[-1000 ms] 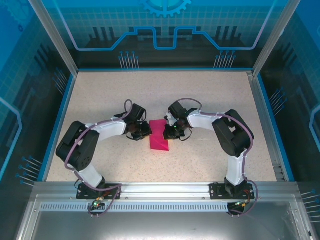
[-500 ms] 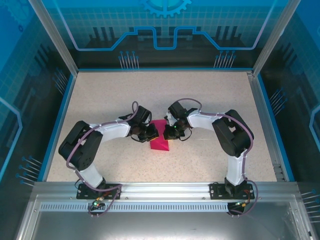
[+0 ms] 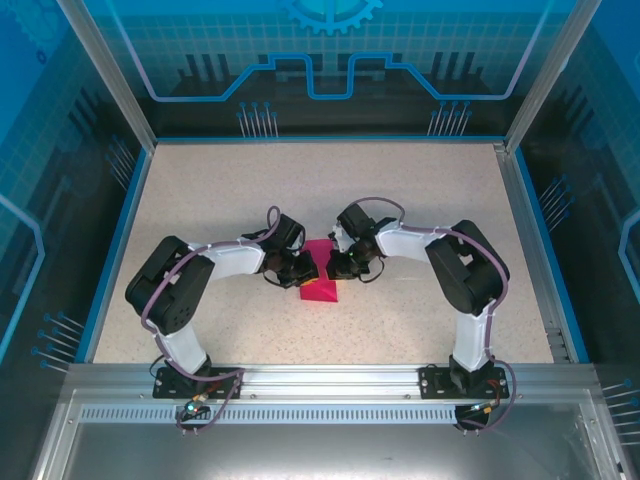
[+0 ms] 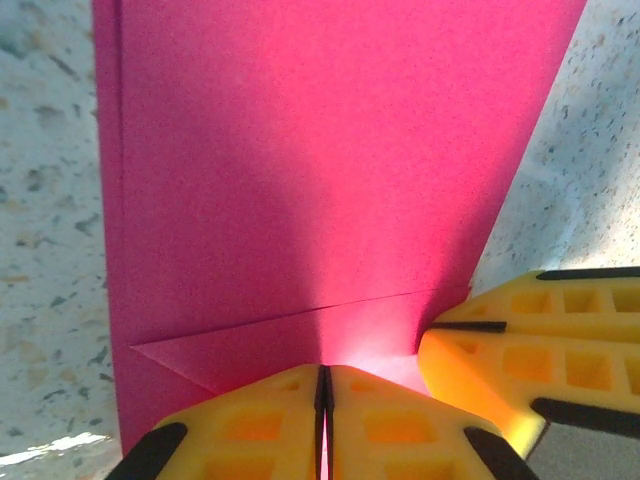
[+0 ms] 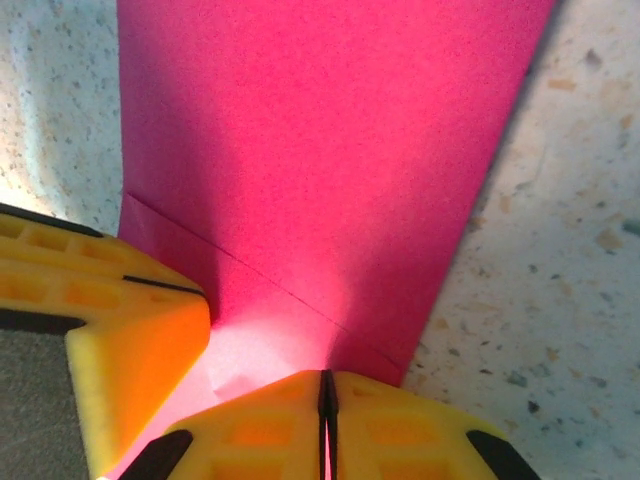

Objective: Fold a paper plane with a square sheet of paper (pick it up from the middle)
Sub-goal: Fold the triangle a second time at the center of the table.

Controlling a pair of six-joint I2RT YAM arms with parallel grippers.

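Observation:
The sheet of paper point(image 3: 320, 285), magenta-pink, lies flat on the speckled table, folded into a layered shape that narrows toward one end. A diagonal crease crosses it just ahead of each gripper's tips. My left gripper point(image 3: 305, 268) is nearly shut, its yellow tips point(image 4: 324, 372) resting on the paper point(image 4: 300, 180) near the crease. From the other side my right gripper point(image 3: 337, 266) is also nearly shut, tips point(image 5: 325, 376) down on the paper point(image 5: 320, 150). The two grippers nearly touch: the right fingers point(image 4: 530, 350) show in the left wrist view, and the left fingers point(image 5: 110, 340) in the right wrist view.
The speckled table point(image 3: 330, 190) is bordered by a blue rim and transparent enclosure walls point(image 3: 130, 110). An aluminium rail point(image 3: 330, 385) with both arm bases runs along the near edge.
My left arm has swung right, bringing its gripper from beside the paper onto its left part, close to the right gripper. The right arm and the paper have stayed put.

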